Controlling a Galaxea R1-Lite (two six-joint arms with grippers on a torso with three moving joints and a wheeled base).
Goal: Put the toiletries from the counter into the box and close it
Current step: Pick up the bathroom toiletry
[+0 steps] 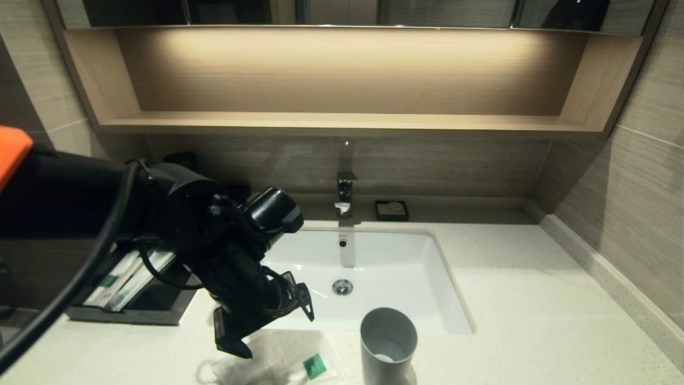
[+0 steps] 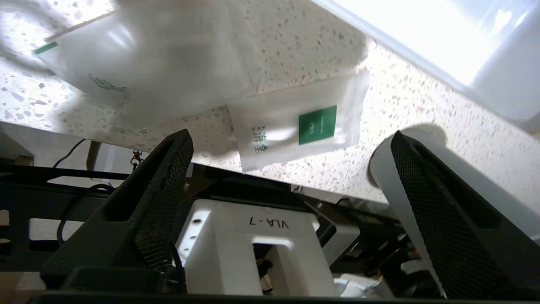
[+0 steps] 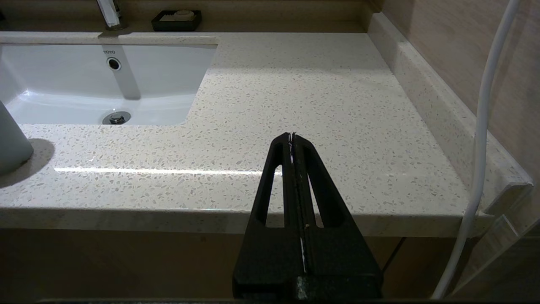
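Observation:
Two translucent flat sachets [image 1: 283, 363] lie at the counter's [image 1: 534, 299] front edge, left of the grey tumbler. One has a green square [image 1: 314, 366]. In the left wrist view the green-square sachet [image 2: 295, 126] lies partly under the larger sachet [image 2: 147, 63]. My left gripper [image 1: 275, 337] is open and empty just above them, its fingers [image 2: 168, 169] wide apart. The black box [image 1: 133, 310] stands at the left with its top open. A pale wrapped stick with a green label [image 1: 112, 280] lies inside. My right gripper [image 3: 292, 135] is shut and empty at the counter's front right edge.
A grey tumbler [image 1: 388, 345] stands right of the sachets, in front of the white basin [image 1: 406, 299]. A tap [image 1: 344, 195] and a small black soap dish [image 1: 391, 210] stand behind the basin. The wall runs along the right side.

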